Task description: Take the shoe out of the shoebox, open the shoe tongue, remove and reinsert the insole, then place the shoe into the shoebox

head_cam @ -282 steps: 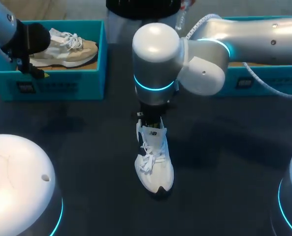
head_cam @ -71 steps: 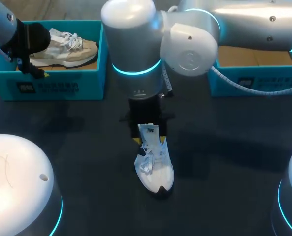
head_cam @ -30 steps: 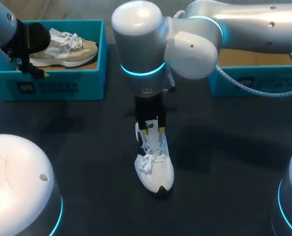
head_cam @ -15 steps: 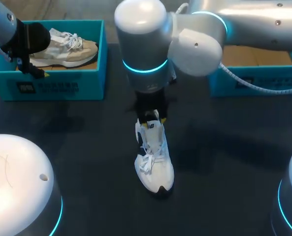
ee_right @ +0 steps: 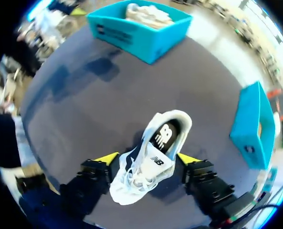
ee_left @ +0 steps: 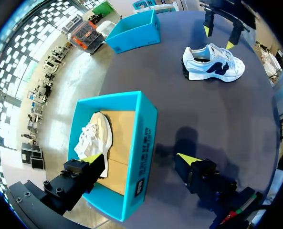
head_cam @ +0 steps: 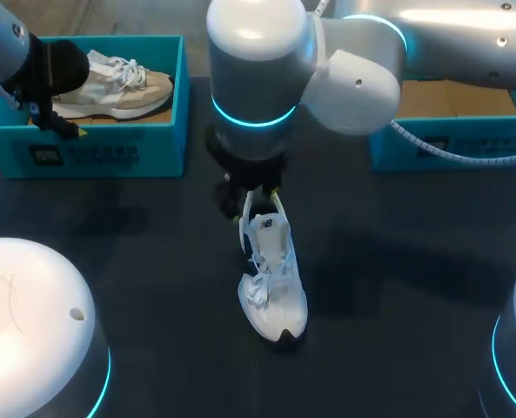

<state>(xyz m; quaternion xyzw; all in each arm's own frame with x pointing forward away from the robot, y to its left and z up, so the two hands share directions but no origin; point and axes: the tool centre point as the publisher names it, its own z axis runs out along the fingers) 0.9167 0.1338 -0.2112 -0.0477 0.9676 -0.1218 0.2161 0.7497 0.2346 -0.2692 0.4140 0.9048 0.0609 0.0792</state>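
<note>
Jaws on my right gripper [ee_right: 147,158] stand wide apart, one yellow tip on each side of the white shoe [ee_right: 142,172] by its collar; neither seems to touch it, so nothing is held. The shoe sits out of its box on the dark table [head_cam: 397,287], upright on its sole, toe towards my base, with the insole [ee_right: 167,135] seated inside and the tongue [ee_right: 154,161] lying over the front of the opening. My first worry is the line of descent; straddling like this, a closing pinch would squeeze the collar walls together and trap the insole instead of catching the tongue or the insole's edge. The loose laces [ee_right: 129,183] lie just under one tip and could snag it; a caught loop would drag the shoe sideways. Nothing pins the shoe either; my left gripper [ee_left: 139,158] is well apart, also open, astride the wall of the left shoebox [ee_left: 143,143] that holds a beige shoe [head_cam: 123,87]; so any upward pull may lift or topple the whole shoe. From the head view my own wrist hides the heel; I am judging alignment from the right wrist view too. The right shoebox [head_cam: 466,144] waits beyond, its cardboard floor showing.
</note>
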